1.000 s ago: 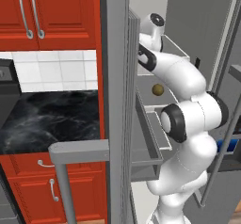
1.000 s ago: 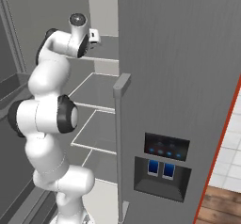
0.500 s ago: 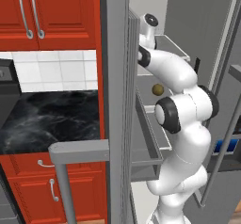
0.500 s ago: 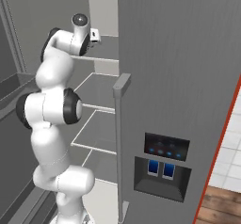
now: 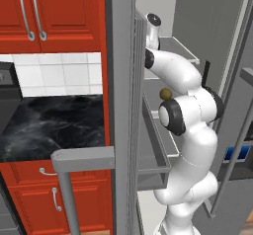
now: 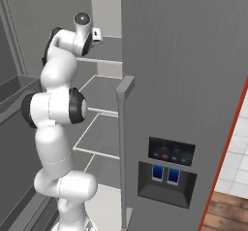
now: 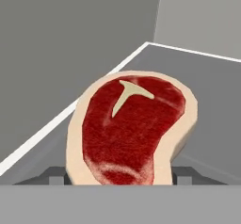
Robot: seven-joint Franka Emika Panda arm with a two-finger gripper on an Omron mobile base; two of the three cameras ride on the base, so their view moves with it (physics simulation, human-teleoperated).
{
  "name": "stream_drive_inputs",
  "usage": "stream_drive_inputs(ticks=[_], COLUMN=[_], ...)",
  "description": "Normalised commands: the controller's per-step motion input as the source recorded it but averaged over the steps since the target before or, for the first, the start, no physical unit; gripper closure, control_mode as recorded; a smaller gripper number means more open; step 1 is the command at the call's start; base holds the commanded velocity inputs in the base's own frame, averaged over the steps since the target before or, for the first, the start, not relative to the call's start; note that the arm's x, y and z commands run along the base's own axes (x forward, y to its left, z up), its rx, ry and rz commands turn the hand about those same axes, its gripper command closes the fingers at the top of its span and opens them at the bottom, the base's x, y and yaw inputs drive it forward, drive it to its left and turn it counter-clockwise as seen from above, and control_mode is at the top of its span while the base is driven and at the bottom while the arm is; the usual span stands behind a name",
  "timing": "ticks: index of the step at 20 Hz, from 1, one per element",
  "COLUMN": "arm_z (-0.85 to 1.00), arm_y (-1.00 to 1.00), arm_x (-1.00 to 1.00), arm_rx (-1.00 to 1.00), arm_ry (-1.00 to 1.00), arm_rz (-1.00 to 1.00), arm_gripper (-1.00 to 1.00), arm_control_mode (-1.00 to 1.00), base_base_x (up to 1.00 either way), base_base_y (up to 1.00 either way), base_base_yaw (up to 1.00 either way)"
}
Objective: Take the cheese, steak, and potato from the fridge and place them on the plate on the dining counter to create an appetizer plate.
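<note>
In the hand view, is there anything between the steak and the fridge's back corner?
No. In the hand view, only bare grey shelf runs from the steak to the back corner of the fridge; nothing sits on that stretch.

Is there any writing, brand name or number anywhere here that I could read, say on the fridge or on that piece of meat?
None: no word, brand or number can be read in these pictures.
Dispenser panel on the fridge: faint coloured marks and two blue squares, too blurred to read.
Steak: its pale T-shaped mark is part of the meat, not a letter.
</note>
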Motion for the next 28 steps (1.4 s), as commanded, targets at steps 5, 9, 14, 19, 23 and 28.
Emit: stream_drive_inputs(ticks=[5,9,14,19,23,28], arm_z=[-0.22,-0.1,0.0,0.04,0.22,0.51], arm_y=[-0.09,-0.36,-0.44,-0.42,-0.45,-0.41], arm_x=[-0.12,-0.56,-0.86,-1.0,-1.0,-1.0], arm_rx=[-0.02,-0.01,0.0,0.0,0.0,0.0], arm_ry=[0.0,-0.02,-0.05,-0.08,-0.09,-0.05], arm_rz=[0.0,-0.02,0.0,0.0,0.0,0.0], arm_gripper=[1.0,1.0,1.0,1.0,1.0,1.0], arm_control_mode=[-1.0,-1.0,-1.0,-1.0,-1.0,-1.0], base_base_x=[0.0,0.0,0.0,0.0,0.0,0.0], base_base_y=[0.0,0.0,0.0,0.0,0.0,0.0], base_base_yaw=[0.0,0.0,0.0,0.0,0.0,0.0])
